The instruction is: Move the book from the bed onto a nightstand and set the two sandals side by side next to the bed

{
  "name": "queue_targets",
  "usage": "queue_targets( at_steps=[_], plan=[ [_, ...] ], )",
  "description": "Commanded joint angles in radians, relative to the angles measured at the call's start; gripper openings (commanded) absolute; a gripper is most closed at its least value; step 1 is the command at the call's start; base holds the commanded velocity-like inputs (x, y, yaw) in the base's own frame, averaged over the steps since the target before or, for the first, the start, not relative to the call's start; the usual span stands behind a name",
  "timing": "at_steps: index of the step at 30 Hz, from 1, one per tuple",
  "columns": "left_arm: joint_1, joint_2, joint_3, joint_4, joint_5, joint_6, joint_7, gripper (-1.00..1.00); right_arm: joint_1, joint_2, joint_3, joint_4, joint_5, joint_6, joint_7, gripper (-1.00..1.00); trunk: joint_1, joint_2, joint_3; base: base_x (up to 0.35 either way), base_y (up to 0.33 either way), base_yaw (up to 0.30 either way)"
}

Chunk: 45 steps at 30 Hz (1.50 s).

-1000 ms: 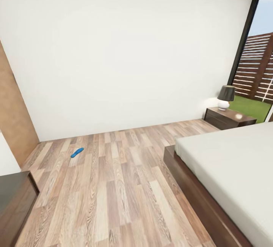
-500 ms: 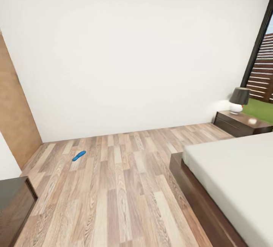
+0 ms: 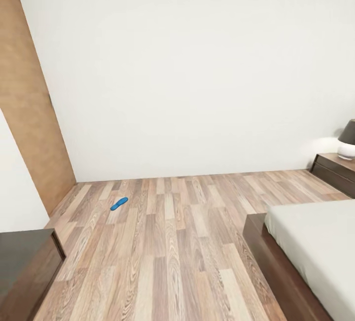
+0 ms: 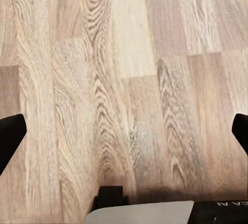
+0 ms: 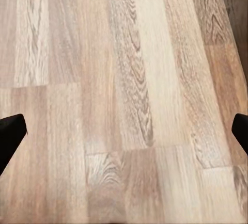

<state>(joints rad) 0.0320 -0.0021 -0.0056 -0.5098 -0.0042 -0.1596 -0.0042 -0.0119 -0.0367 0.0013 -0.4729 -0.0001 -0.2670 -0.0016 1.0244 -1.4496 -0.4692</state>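
One bright blue sandal (image 3: pixel 119 203) lies flat on the wood-plank floor near the far white wall, left of centre. The bed (image 3: pixel 315 242) with its off-white mattress and dark frame fills the lower right corner. A dark nightstand (image 3: pixel 335 172) stands at the right edge by the wall. The book is out of view. My left gripper (image 4: pixel 124 136) hangs over bare floor with its black fingertips (image 4: pixel 10 141) far apart, open and empty. My right gripper (image 5: pixel 124 131) is also open over bare planks, holding nothing.
A lamp (image 3: pixel 347 139) with a dark shade sits on the nightstand. A brown door panel (image 3: pixel 29 104) stands at the left wall. A dark cabinet (image 3: pixel 24 267) occupies the lower left corner. Wood floor (image 3: pixel 172 252) stretches between the cabinet and the bed.
The head view has swung left: the window and fence have left the picture, the bed and nightstand sit farther right, and more of the brown door shows. The sandal itself lies as before.
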Motion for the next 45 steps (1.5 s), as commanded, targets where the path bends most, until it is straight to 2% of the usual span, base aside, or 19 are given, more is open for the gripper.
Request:
queue_targets(
  at_steps=[1, 11, 32, 45],
  plan=[
    [0.0, 0.0, 0.0, -0.001, 0.0, -0.001, 0.0, 1.0, 0.0, 0.0, 0.0, 0.0, 0.0, -0.003, 0.0, 1.0, 0.001, 0.0, -0.001, 0.329, -0.035, 0.244],
    [0.0, -0.001, 0.0, 0.0, 0.0, -0.001, 0.0, 1.0, 0.0, 0.0, 0.0, 0.004, 0.0, -0.003, 0.0, 1.0, 0.001, 0.0, -0.001, 0.322, -0.14, 0.174],
    [0.0, -0.001, 0.001, -0.001, 0.003, -0.002, 0.0, 1.0, 0.0, 0.0, 0.0, 0.034, 0.002, -0.006, 0.0, 1.0, 0.001, 0.0, -0.001, 0.283, -0.212, 0.009],
    [0.0, -0.001, 0.001, -0.001, 0.004, -0.003, -0.003, 1.0, 0.0, 0.0, 0.0, 0.034, 0.002, -0.008, -0.001, 1.0, 0.001, 0.0, -0.001, 0.319, 0.046, 0.164]
  ],
)
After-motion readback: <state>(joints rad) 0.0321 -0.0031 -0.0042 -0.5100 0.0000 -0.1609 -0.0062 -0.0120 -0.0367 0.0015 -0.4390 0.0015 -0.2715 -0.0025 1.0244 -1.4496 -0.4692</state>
